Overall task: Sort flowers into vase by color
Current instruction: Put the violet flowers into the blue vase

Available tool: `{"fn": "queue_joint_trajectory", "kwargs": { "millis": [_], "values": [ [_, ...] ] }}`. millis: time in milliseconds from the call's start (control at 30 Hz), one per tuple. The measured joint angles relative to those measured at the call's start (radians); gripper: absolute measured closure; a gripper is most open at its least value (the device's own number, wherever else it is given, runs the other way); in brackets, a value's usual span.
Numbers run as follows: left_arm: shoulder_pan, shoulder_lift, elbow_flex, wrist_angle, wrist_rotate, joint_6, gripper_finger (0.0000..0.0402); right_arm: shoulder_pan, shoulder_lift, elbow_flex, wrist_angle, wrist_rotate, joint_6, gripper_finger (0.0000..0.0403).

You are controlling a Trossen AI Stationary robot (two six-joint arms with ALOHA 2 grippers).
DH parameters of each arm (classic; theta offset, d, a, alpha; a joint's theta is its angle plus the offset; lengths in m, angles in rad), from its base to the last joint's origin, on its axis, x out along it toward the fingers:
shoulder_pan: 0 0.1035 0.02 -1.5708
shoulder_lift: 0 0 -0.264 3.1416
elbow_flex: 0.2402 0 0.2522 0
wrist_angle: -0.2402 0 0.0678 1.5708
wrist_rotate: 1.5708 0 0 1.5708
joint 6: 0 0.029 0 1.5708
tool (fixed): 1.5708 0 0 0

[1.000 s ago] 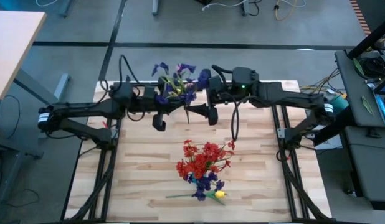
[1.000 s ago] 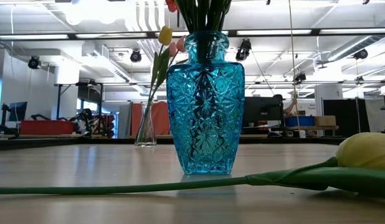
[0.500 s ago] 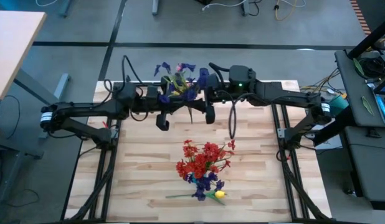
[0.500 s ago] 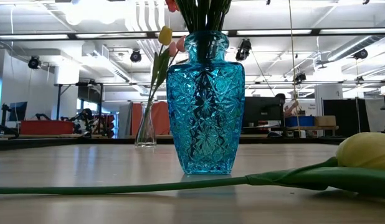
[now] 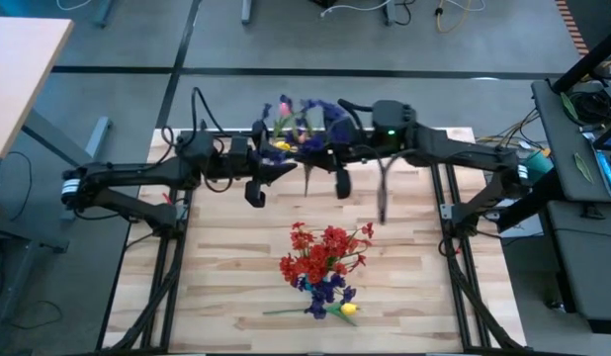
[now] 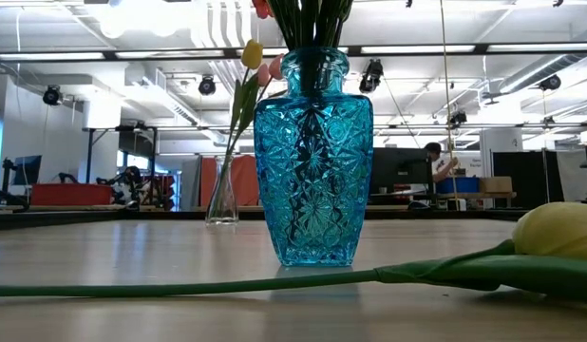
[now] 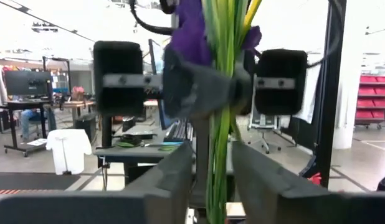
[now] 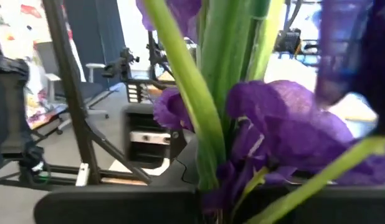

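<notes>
Two grippers meeting at the far surface (image 5: 236,297) edge, right gripper (image 5: 320,158) clamped on purple flower bunch (image 5: 305,124), left gripper (image 5: 271,168) slightly parted around stems (image 7: 223,124), no legible writing.

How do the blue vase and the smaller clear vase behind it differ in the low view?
The blue vase is broad, opaque-looking cut glass with a starburst pattern; the clear vase is slim, plain and see-through. The blue vase stands nearer the camera, the clear vase farther back. The blue vase holds many dark green stems; the clear vase holds a few stems with yellow and pink tulips. Both stand upright on the table.
</notes>
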State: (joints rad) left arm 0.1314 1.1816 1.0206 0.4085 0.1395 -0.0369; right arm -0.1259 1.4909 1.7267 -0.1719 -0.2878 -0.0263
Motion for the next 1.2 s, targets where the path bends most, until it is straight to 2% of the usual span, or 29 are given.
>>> {"fn": "queue_joint_trajectory", "kwargs": {
  "millis": [233,400,567,733,900,1000,1200],
  "values": [
    [0.000,-0.076,0.000,-0.143,0.000,-0.003,0.0195,0.037,-0.096,-0.002,-0.128,0.010,-0.031,0.0392],
    [-0.005,-0.131,0.000,-0.261,0.000,-0.010,0.0154,0.090,-0.181,-0.005,-0.249,0.104,-0.050,0.0391],
    [-0.062,-0.167,0.000,-0.331,0.001,-0.010,0.0150,0.187,-0.261,-0.037,-0.343,0.183,-0.046,0.0391],
    [-0.190,-0.164,-0.001,-0.326,-0.003,0.027,0.0158,0.311,-0.327,-0.099,-0.350,0.312,-0.026,0.0391],
    [-0.340,-0.140,-0.001,-0.321,-0.169,0.065,0.0164,0.437,-0.335,-0.113,-0.301,0.445,-0.045,0.0391],
    [-0.422,-0.119,-0.001,-0.302,-0.274,0.092,0.0165,0.487,-0.329,-0.102,-0.238,0.453,-0.074,0.0390],
    [-0.499,-0.062,0.036,-0.177,-0.333,0.144,0.0165,0.530,-0.270,-0.038,-0.138,0.452,-0.164,0.0390]
  ]
}}
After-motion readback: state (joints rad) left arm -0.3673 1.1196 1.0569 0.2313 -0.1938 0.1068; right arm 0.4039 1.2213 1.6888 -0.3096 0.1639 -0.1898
